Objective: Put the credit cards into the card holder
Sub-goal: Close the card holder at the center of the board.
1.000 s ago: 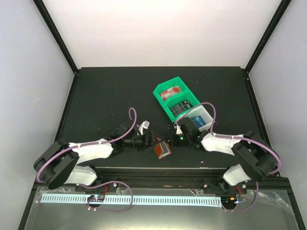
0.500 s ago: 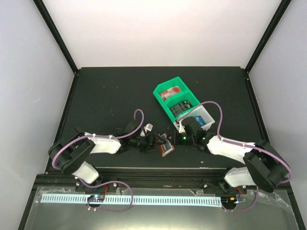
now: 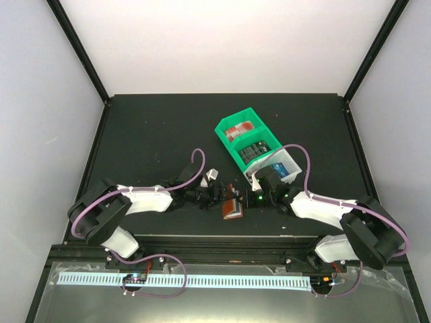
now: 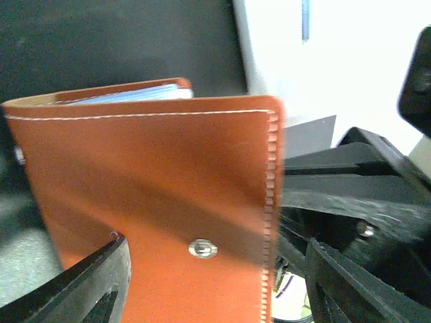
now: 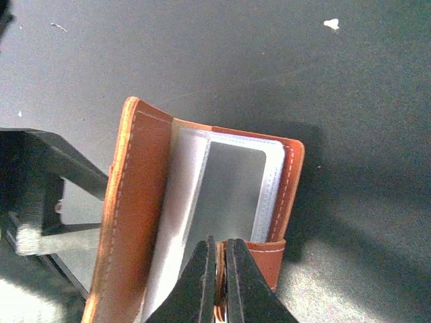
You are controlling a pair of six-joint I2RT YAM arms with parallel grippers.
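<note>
Because the card holder point(image 4: 148, 175) must stand open for a card to slide in, my right jaws point(image 5: 217, 245) are clenched on its lower edge, by the clear inner sleeves. That props it up on the bench point(image 3: 148, 134) between my 2 arms. My left jaws point(image 3: 217, 195) are released and straddle the leather cover from the other side, with 1 finger clear of the stitched edge. I judge they are there to steady it. The credit cards point(image 3: 254, 149) wait in the green bin point(image 3: 234, 116), near my right wrist. Compared with 1 second ago, my left jaws have pushed in closer and narrowed a little, and the holder sits slightly further right.
</note>
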